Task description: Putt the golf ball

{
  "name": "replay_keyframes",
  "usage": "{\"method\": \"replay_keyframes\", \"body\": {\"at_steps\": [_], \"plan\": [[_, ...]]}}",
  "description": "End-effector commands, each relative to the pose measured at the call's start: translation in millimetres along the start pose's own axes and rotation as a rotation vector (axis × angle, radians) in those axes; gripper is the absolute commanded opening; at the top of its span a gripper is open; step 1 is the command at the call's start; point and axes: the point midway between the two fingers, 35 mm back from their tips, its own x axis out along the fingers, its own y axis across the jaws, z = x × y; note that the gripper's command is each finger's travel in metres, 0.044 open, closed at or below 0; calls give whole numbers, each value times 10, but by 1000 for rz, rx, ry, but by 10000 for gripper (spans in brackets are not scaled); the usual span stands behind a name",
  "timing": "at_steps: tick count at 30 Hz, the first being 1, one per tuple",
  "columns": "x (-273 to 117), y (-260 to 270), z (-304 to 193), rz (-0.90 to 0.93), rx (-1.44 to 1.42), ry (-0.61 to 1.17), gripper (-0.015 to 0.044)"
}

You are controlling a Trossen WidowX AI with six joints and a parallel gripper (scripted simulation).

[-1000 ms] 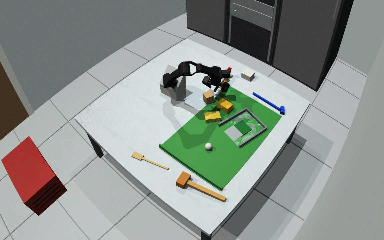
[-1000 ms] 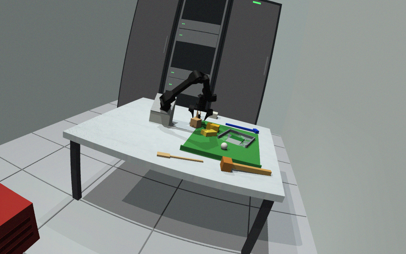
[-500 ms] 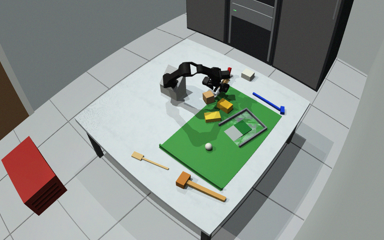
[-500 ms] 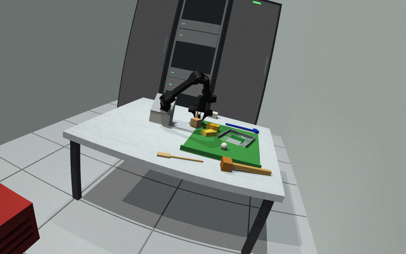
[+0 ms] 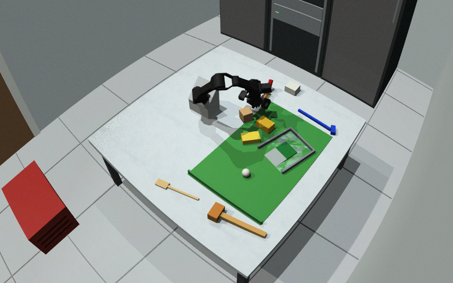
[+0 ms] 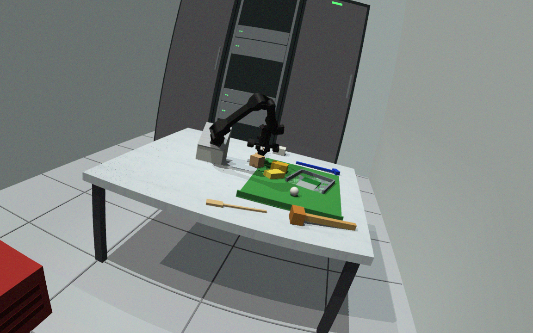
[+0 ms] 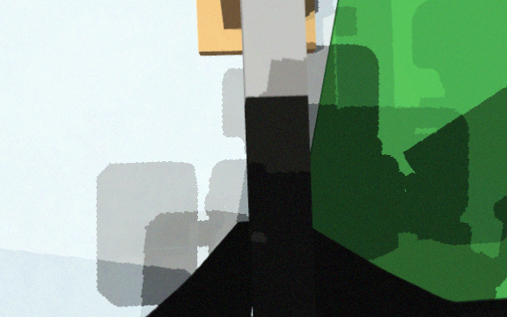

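The red putter shows its red head behind the arm, and its grey shaft and black grip run down the middle of the wrist view. My gripper is shut on the black grip, low by the mat's back left corner. The white golf ball sits on the green mat. A pale grey ramp leads to the darker raised green, inside a grey three-sided border.
A tan block and two yellow blocks stand near the gripper. A wooden rest lies under the shaft. A white block and blue putter lie behind; a mallet and wooden spatula lie in front.
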Motion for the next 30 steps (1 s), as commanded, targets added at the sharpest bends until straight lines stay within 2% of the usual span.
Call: {"method": "replay_keyframes", "body": {"at_steps": [1, 11, 17, 19, 30], "plan": [[-111, -21, 44, -3, 0, -3, 0], [-907, -8, 262, -3, -1, -7, 0], [-965, 2, 273, -2, -1, -6, 0], [-915, -42, 214, -13, 19, -2, 0], [-1259, -320, -488, -51, 400, 4, 0]]}}
